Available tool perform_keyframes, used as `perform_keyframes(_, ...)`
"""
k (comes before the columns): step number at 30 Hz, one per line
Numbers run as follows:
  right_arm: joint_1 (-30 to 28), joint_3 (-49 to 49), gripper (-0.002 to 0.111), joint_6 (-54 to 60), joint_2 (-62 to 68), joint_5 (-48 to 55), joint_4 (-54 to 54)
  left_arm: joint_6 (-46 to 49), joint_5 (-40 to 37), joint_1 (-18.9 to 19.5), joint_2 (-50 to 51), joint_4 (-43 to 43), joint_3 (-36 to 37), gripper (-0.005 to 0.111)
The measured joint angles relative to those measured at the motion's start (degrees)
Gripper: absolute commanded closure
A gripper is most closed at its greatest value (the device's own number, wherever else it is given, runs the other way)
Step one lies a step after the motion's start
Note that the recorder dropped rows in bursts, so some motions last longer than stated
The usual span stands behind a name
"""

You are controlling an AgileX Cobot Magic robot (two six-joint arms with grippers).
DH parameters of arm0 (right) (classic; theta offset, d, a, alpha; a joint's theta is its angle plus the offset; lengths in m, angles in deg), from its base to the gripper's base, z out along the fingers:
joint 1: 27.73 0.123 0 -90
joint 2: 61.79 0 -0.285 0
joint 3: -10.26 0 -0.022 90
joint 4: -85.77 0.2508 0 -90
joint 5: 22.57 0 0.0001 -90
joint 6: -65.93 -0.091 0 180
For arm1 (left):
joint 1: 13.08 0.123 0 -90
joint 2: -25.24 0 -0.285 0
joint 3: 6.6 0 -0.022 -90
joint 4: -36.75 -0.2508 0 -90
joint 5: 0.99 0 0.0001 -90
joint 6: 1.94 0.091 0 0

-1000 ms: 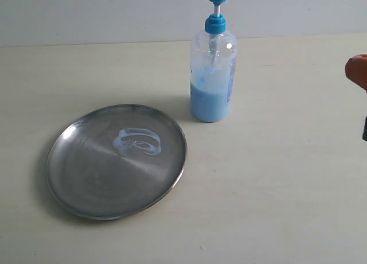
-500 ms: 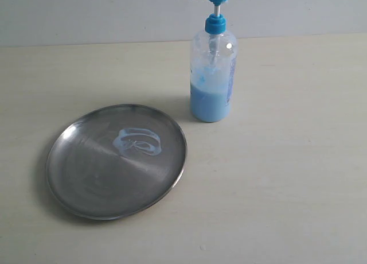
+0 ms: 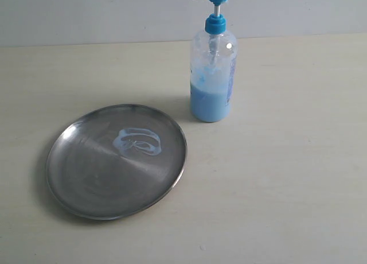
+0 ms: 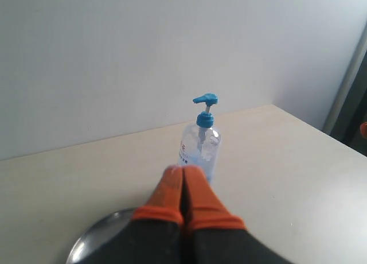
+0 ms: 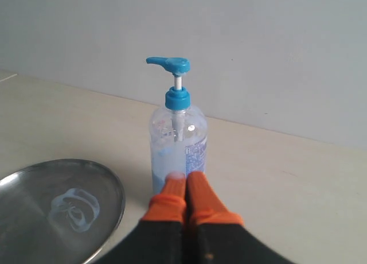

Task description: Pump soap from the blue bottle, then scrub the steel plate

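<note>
The blue bottle (image 3: 213,69) stands upright behind the steel plate (image 3: 80,183), its pump head raised, pale blue liquid filling its lower part. A whitish-blue swirl of soap (image 3: 137,141) lies near the plate's middle. Neither arm shows in the exterior view. The left wrist view has my left gripper (image 4: 183,172) shut and empty, orange fingertips pressed together, short of the bottle (image 4: 200,146) with a bit of plate rim (image 4: 92,238) below. My right gripper (image 5: 186,179) is shut too, holding nothing, well back from the bottle (image 5: 176,143), with the plate (image 5: 34,178) and soap (image 5: 74,209) off to one side.
The pale tabletop (image 3: 287,178) stretches bare to the right of the bottle and plate. A white wall (image 3: 103,14) rises behind the table's far edge.
An orange gripper tip at the right edge of the exterior view a second ago has withdrawn out of that view. Bottle, plate and soap have not moved.
</note>
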Motion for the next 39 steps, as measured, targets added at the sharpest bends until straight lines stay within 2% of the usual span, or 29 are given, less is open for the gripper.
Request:
perform_keyframes(17,0.00,0.00,0.108,0.00,0.00,0.29,0.00,0.00,0.00,0.19,0.00,-1.14,0.00,0.107)
perform_keyframes(21,0.00,0.00,0.108,0.00,0.00,0.29,0.00,0.00,0.21,3.06,-0.97,-1.36,0.15,0.107)
perform_keyframes(24,0.00,0.00,0.108,0.00,0.00,0.29,0.00,0.00,3.46,6.81,-3.46,-1.36,3.80,0.107)
perform_keyframes(28,0.00,0.00,0.108,0.00,0.00,0.29,0.00,0.00,9.46,9.69,-6.22,-1.36,9.92,0.107)
perform_keyframes(39,0.00,0.00,0.108,0.00,0.00,0.29,0.00,0.00,20.76,10.48,-11.26,-2.60,25.12,0.107)
